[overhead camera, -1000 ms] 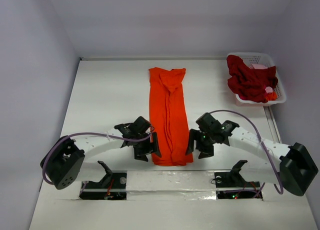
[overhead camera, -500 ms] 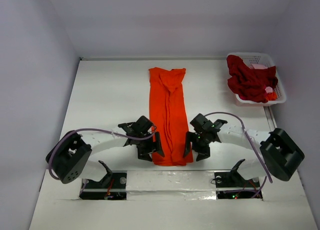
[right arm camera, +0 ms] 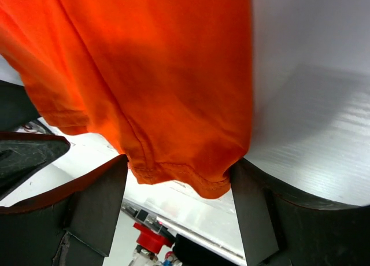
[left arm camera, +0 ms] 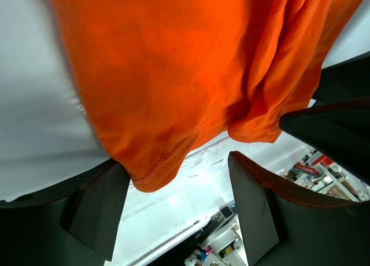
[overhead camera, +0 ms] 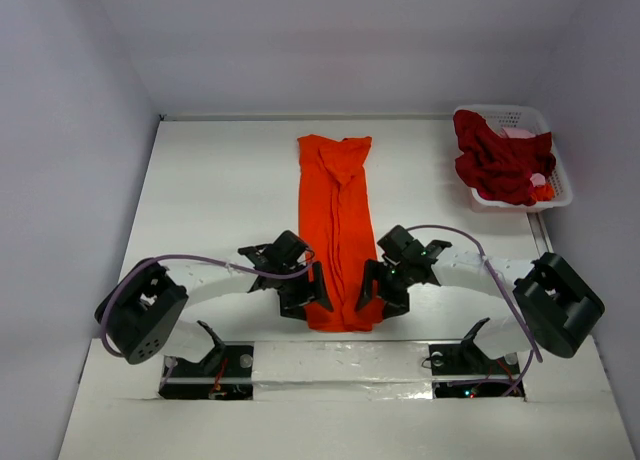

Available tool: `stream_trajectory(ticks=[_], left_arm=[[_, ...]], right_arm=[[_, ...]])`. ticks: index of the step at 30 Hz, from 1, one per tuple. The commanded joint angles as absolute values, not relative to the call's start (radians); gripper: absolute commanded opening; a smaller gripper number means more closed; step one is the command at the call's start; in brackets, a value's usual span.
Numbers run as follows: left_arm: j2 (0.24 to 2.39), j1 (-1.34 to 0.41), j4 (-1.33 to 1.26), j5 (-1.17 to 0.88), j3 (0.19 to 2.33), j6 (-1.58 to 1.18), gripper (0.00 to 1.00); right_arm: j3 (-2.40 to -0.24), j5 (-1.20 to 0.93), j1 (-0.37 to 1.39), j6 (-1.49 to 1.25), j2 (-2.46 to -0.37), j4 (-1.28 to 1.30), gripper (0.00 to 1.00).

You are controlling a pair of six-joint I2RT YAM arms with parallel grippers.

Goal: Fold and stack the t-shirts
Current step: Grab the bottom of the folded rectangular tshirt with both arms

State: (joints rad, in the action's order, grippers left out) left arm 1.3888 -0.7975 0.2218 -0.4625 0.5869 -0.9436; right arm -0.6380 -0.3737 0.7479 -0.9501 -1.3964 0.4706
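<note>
- A bright orange-red cloth t-shirt (overhead camera: 338, 230), already folded lengthwise into a long narrow strip, lies flat on a white table (overhead camera: 220, 190). Its collar end points away from the robot and its hem end lies nearest the arm bases.
- The left gripper (overhead camera: 313, 298) sits at the left corner of that hem. Its jaws are apart, and the wrist view shows the corner of cloth lying between the two black fingers (left arm camera: 98, 205), not pinched.
- The right gripper (overhead camera: 368, 296) mirrors it at the right corner of the hem. Its jaws are also apart, with the stitched edge lying between its fingers (right arm camera: 254, 214), unclamped.
- Holding both corners at once would probably keep the hem straight, so the strip can be lifted and carried towards the collar for the crosswise fold.
- Beyond the collar end and well off to the right of the orange-red shirt stands a white lattice plastic basket (overhead camera: 560, 195). A crumpled dark crimson t-shirt (overhead camera: 500, 165) spills over its near rim, and a bit of pink cloth (overhead camera: 518, 133) shows behind it.
- The crimson shirt looks to be waiting its turn, so the stacking has not begun.
</note>
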Motion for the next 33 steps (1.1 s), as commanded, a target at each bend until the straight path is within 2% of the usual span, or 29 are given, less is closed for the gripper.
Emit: stream_trajectory(ticks=[1, 7, 15, 19, 24, 26, 28, 33], left_arm=[[1.361, -0.802, 0.268, -0.382, 0.531, -0.936, 0.66], [1.316, -0.802, 0.27, -0.394, 0.483, -0.95, 0.58], [1.384, -0.802, 0.23, -0.416, 0.486, -0.937, 0.56], [1.416, -0.802, 0.207, -0.434, 0.485, -0.934, 0.48], [1.411, -0.802, 0.229, -0.428, 0.494, -0.927, 0.43], [1.405, -0.802, 0.241, -0.425, 0.497, -0.923, 0.37], [1.398, -0.802, 0.247, -0.423, 0.497, -0.923, 0.33], [1.393, -0.802, 0.259, -0.42, 0.503, -0.922, 0.26]], right_arm=[[-0.62, -0.318, 0.758, -0.948, -1.394, 0.413, 0.76], [-0.615, -0.311, 0.758, -0.96, -1.367, 0.425, 0.75], [-0.617, -0.331, 0.758, -0.965, -1.39, 0.41, 0.75], [-0.618, -0.344, 0.758, -0.966, -1.387, 0.414, 0.75], [-0.614, -0.342, 0.758, -0.969, -1.37, 0.423, 0.66], [-0.615, -0.339, 0.758, -0.969, -1.365, 0.426, 0.6], [-0.615, -0.337, 0.758, -0.969, -1.367, 0.428, 0.58], [-0.618, -0.337, 0.758, -0.966, -1.373, 0.43, 0.49]])
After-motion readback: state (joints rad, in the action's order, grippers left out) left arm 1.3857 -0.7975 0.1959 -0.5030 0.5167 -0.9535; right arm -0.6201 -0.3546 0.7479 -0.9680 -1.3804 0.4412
